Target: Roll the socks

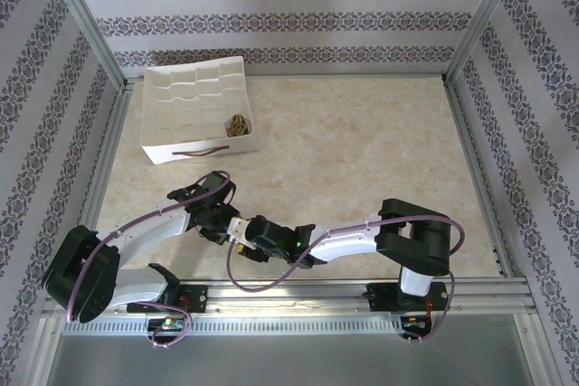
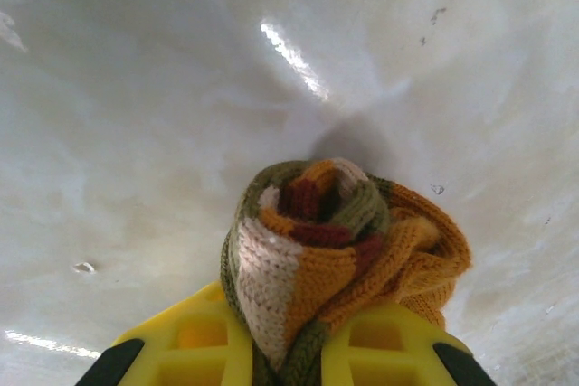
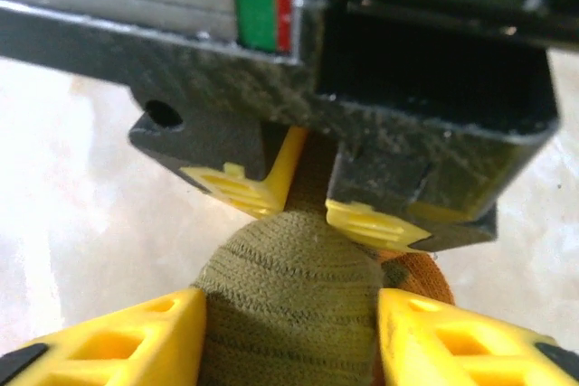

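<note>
Olive sock (image 2: 317, 241), rolled, sits by the counter's (image 1: 362, 142) near edge, left of centre, clamped in the nearly closed left gripper (image 2: 288, 350). Right gripper (image 3: 289, 332), half open, presses both flanks of the same roll. Argyle sock (image 1: 237, 124) lies in the tray's (image 1: 163, 146) near-right compartment.

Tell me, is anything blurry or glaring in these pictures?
Left wrist view: a glare streak on the table, a soft shadow behind the sharp rolled sock. Right wrist view: the left gripper close up looks smeared and dark. Top view: even, soft light.
</note>
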You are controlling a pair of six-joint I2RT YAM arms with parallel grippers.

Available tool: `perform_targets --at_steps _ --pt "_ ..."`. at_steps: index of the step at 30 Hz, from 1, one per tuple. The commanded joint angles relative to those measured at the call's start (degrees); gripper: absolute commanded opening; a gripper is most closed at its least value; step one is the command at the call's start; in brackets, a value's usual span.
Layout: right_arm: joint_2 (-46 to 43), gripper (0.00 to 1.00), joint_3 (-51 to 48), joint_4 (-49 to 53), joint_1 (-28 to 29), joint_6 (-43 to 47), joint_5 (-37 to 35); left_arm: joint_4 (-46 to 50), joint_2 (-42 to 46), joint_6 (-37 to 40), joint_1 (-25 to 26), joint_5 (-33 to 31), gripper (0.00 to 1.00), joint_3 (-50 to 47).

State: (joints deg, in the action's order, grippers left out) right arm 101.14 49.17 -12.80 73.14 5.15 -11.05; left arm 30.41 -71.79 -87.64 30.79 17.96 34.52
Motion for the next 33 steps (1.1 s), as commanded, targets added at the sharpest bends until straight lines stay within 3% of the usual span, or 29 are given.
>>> perform_targets --at_steps 1,4,6,11,14,17,23,33 --pt "3.0 0.39 1.6 4.5 -2.7 -3.9 -1.3 2.1 -0.9 0.8 0.7 1.5 0.00 -0.3" --pt "3.0 0.15 1.5 6.2 -4.2 -6.1 1.6 0.4 0.1 2.0 0.5 2.3 0.06 0.2" --pt "2.2 0.07 -0.3 6.5 -5.8 -9.2 5.7 0.4 1.7 2.9 0.2 2.1 0.23 1.2" --pt "1.0 0.00 -8.1 3.2 -11.0 -17.1 19.6 -0.2 6.6 4.3 -1.2 1.1 0.59 2.2" --pt "1.3 0.00 -12.1 -0.5 -13.8 -20.4 27.0 0.1 9.0 5.9 -1.8 0.3 0.75 2.8" --pt "1.9 0.00 -14.5 -4.2 -17.2 -23.5 33.2 -1.3 10.9 7.2 -2.0 0.0 0.77 2.3" --pt "4.0 0.00 -14.8 -8.5 -23.7 -29.1 44.3 -13.2 10.3 5.9 -1.4 4.0 0.74 -2.3" --pt "8.4 0.00 -14.8 -13.8 -31.5 -37.6 54.4 -23.9 1.4 2.0 3.0 4.3 0.72 -4.0"
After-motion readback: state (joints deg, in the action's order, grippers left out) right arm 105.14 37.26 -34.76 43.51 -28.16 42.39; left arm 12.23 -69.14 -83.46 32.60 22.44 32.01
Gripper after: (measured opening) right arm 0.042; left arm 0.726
